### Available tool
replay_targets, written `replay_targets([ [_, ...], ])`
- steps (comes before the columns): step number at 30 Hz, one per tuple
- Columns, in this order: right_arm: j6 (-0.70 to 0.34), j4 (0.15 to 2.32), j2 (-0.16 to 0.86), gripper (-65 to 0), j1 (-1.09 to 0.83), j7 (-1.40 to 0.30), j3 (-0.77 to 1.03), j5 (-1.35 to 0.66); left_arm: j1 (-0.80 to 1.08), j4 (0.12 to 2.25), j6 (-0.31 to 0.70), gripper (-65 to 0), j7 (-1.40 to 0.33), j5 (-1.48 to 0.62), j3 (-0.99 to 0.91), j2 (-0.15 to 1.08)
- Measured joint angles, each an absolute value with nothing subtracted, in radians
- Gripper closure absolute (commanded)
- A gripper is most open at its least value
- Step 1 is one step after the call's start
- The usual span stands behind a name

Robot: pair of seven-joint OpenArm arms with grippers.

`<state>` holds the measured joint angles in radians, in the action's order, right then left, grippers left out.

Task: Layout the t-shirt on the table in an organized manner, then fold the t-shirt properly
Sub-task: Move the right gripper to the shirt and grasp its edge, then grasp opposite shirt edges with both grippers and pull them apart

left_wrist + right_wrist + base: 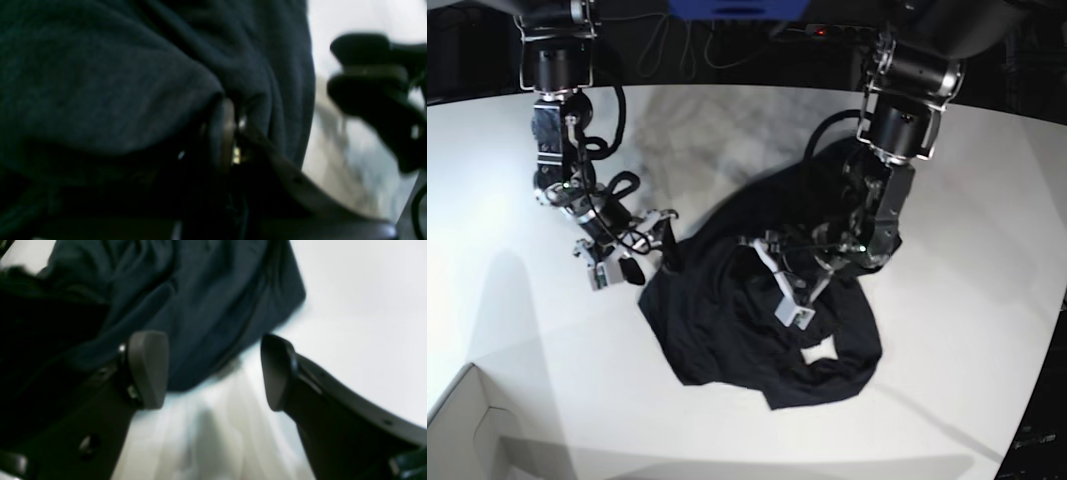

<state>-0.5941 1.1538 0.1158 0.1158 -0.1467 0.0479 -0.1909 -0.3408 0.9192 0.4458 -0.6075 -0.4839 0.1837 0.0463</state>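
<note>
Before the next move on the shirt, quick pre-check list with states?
1. Left pincer shut on the t-shirt: ok, fabric bunched at its tips.
2. Right pincer open: ok, jaws wide apart.
3. Right pincer at a shirt edge: ok, hem lies between its jaws, not gripped.
4. T-shirt laid flat: not ok, crumpled in a heap.
5. T-shirt fully on the table: ok.
6. Sleeves located: cannot tell, folds hide them.
</note>
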Motion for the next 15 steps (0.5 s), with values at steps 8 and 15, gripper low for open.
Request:
replay_targets([
  [8, -0.594, 1.152, 0.115, -44.0, 0.126, -0.144, 0.091, -0.189, -0.268, 0.986, 0.56, -0.5, -0.643, -0.57, 0.043, 0.226],
  [15, -0.589, 1.151, 0.087, -44.0, 0.129, -0.144, 0.087, -0.188, -0.236, 1.029, 0.588, -0.5, -0.757, -0.591, -0.123, 0.327],
])
